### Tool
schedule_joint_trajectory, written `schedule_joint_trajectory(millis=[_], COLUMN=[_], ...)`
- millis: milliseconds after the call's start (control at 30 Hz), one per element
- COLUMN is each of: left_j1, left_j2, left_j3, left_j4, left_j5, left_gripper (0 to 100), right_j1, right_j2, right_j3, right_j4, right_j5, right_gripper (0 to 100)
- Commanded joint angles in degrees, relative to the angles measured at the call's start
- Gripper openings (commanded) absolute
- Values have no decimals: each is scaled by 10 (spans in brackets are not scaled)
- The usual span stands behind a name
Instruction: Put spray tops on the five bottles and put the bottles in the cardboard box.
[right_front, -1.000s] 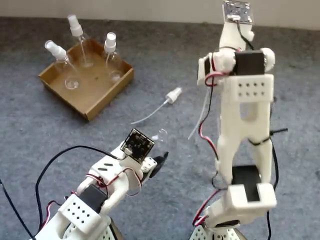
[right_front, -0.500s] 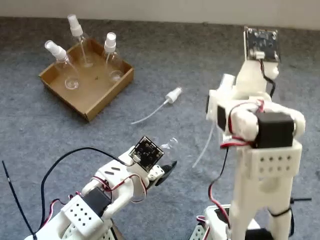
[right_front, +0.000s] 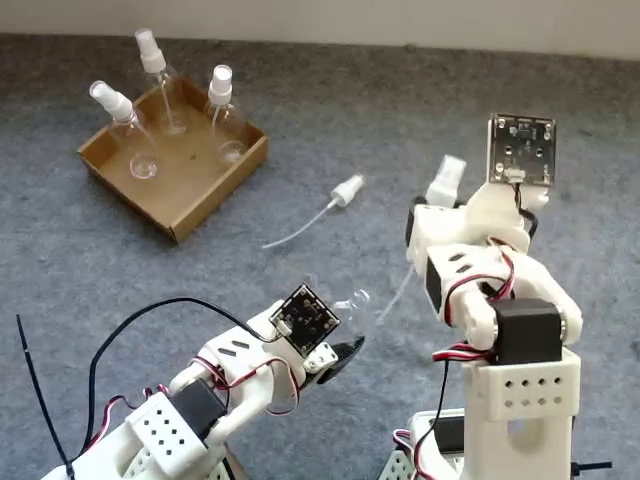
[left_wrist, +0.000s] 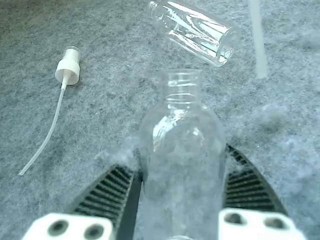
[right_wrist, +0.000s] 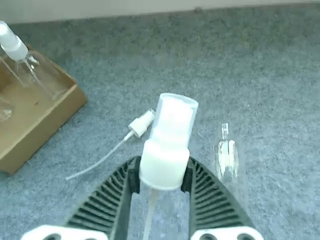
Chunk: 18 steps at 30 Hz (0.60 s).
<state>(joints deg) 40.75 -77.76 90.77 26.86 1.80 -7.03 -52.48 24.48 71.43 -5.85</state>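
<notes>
Since the earlier frames the right arm (right_front: 490, 260) has folded back toward the near edge, keeping its top (right_wrist: 167, 140) at about the same height. The left arm (right_front: 230, 370) has carried its bottle (left_wrist: 182, 150) slightly right.

Right jaws are closed on the top's white collar, nozzle up, so the dip tube (right_front: 398, 292) hangs free below, ready to enter a neck. Left jaws are closed on the bottle's body, one on each side. The neck points away from them and is unobstructed, which leaves the opening accessible to the tube. In the high view the tube's end lies just right of the neck, not yet inside it.

Judgement: the step in hand is capping the fourth bottle, and tube-to-neck alignment is the critical item.

A spare bottle (left_wrist: 192, 31) lies on its side on the worktop (right_front: 100, 280) near the held bottle's neck. A loose top (right_front: 348, 188) lies between the box (right_front: 225, 190) and the right arm. Both likely serve the fifth assembly. Three capped bottles (right_front: 224, 120) stand in the box at far left.
</notes>
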Motion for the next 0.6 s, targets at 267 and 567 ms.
schedule_joint_trajectory(millis=[267, 567], left_j1=[10, 7], left_j2=[-10, -11], left_j3=[7, 13], left_j4=[-16, -56], left_j5=[3, 3], left_gripper=[101, 101], right_j1=[7, 7], right_j2=[-17, -22], right_j3=[1, 124], right_j4=[-109, -198], right_j5=[6, 5], right_gripper=[57, 57])
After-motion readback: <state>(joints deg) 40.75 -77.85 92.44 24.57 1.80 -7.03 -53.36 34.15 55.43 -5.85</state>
